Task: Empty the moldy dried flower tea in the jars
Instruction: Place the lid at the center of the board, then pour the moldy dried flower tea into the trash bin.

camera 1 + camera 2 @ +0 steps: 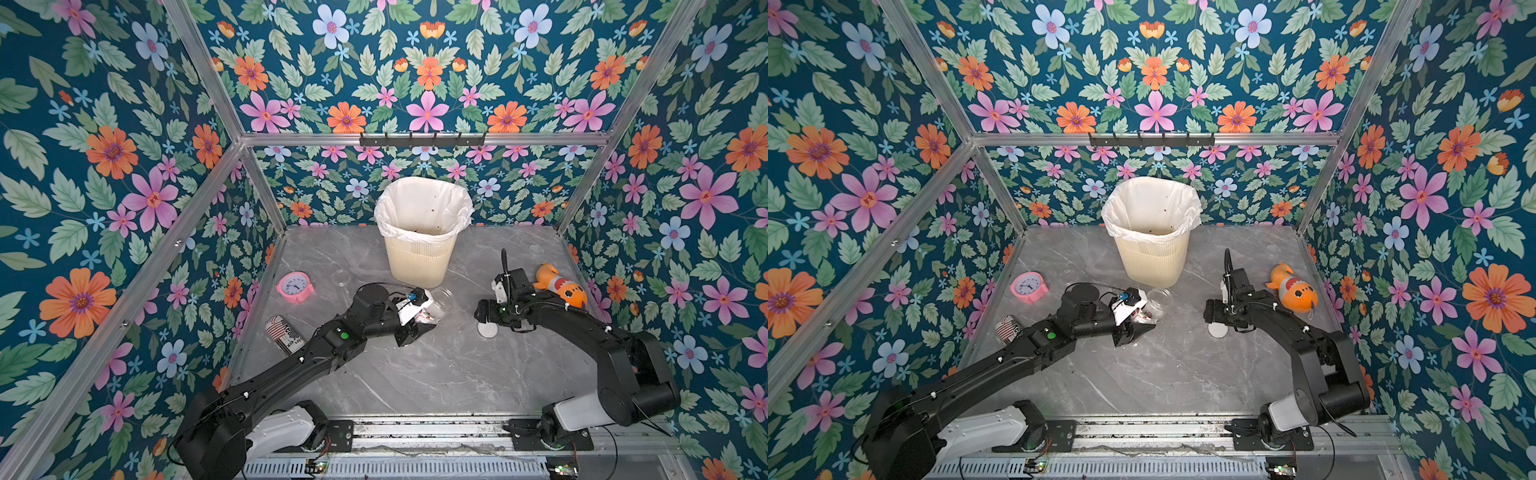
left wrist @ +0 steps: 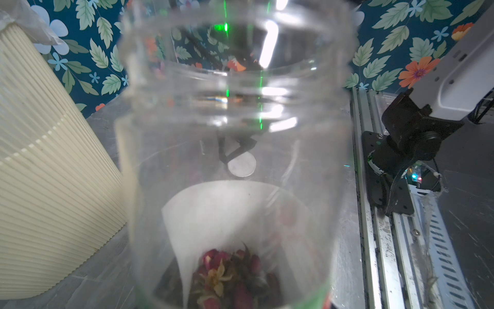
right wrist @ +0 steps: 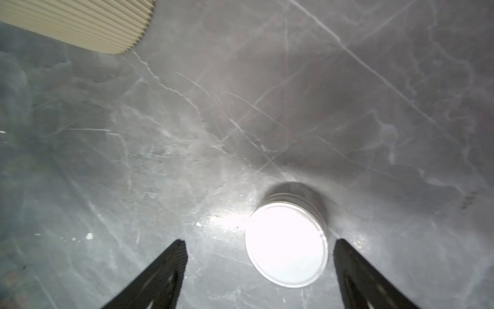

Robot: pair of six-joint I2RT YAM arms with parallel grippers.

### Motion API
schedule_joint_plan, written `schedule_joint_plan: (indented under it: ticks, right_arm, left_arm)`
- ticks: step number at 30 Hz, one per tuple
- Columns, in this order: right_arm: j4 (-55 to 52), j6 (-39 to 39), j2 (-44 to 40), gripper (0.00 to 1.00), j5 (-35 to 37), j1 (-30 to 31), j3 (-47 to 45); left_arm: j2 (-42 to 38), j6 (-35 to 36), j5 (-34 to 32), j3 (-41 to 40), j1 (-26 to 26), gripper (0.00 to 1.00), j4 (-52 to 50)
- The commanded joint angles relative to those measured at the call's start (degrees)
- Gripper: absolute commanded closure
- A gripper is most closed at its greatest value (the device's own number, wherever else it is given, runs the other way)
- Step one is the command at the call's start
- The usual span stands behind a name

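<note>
In both top views, the left gripper [image 1: 430, 318] clasps an open-mouthed clear jar [image 1: 441, 302] just in front of the cream bin [image 1: 415, 262]. The left wrist view shows dried flower tea [image 2: 230, 278] at the jar's bottom. In the right wrist view, the right gripper [image 3: 259, 240] stands wide above a white lid [image 3: 287, 244] on the table [image 3: 294, 93]

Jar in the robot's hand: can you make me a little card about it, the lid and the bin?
jar: lid off, held by the left gripper
dried flower tea: small heap at the jar's closed end
white lid: flat on the table
right gripper: jaws open, one either side of the lid, not touching it
bin: upright, bag-lined, just beyond the jar
</note>
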Motion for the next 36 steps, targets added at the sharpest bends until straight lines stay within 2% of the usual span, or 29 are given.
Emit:
schedule_joint_plan:
  ticks: [1, 6, 10, 14, 21, 24, 29, 33, 36]
  right_arm:
    - [0.5, -1.6, -4.0, 0.13, -6.0, -0.1, 0.3]
    - [2.3, -7.8, -10.5, 0.13, -17.2, -0.1, -0.1]
    - [7.9, -10.4, -16.7, 0.12, -27.3, -0.1, -3.1]
    - [17.9, -5.5, -21.3, 0.05, -34.6, 0.0, -5.8]
    - [46.1, 8.8, -22.7, 0.01, -42.9, 0.9, -9.0]
    - [54.6, 9.6, -22.2, 0.01, -45.0, 2.1, -9.8]
    - [59.5, 8.7, -19.0, 0.01, -48.4, 4.4, -7.8]
    - [59.6, 6.7, -17.5, 0.01, -46.0, 7.2, -5.8]
    - [61.2, 6.9, -16.1, 0.01, -42.9, 9.5, -5.2]
  left_arm:
    - [0.1, -2.3, -0.1, 0.3, 0.1, 0.47, 4.2]
    - [0.2, -5.3, -0.4, 0.2, 0.1, 0.47, 7.4]
    - [1.0, -7.8, -0.9, 1.0, 0.1, 0.47, 9.3]
    - [1.9, -11.2, -0.6, 1.2, 0.1, 0.46, 13.4]
    - [3.3, -14.6, 1.5, 2.0, 0.1, 0.46, 17.1]
    - [4.0, -15.5, 3.4, 2.3, 0.0, 0.47, 18.2]
    - [4.7, -17.2, 6.2, 3.2, 0.0, 0.47, 20.5]
    - [5.0, -18.2, 4.2, 3.9, 0.0, 0.46, 21.2]
    - [5.1, -19.9, -0.1, 3.7, -0.1, 0.46, 22.6]
